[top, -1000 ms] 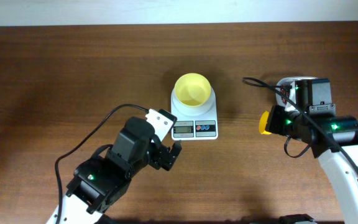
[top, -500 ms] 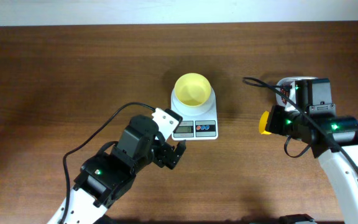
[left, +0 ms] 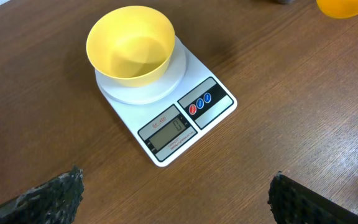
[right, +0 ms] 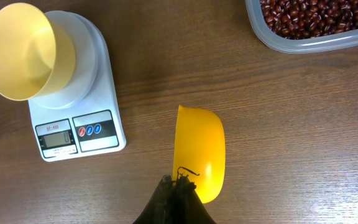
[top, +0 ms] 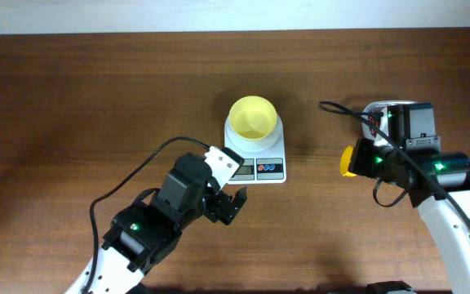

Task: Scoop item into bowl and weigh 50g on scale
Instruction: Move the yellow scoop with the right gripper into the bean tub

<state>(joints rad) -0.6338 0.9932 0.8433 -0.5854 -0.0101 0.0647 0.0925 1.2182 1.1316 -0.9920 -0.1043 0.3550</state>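
place: robot lab | why: left arm point(top: 166, 216) and right arm point(top: 419, 163) with green lights and black cables, on a brown wood table point(top: 72, 98), white wall point(top: 219, 15) behind | on table: white scale point(top: 256, 169), yellow bowl point(top: 253, 116), tub point(right: 278, 43) of red beans point(right: 309, 15) | held by right arm: scoop

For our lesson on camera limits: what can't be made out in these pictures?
All views: scale digits too small.
Right wrist: container of beans cut off by the top edge; overhead, the right arm mostly hides it.
Right wrist: scoop handle hidden in right tool.
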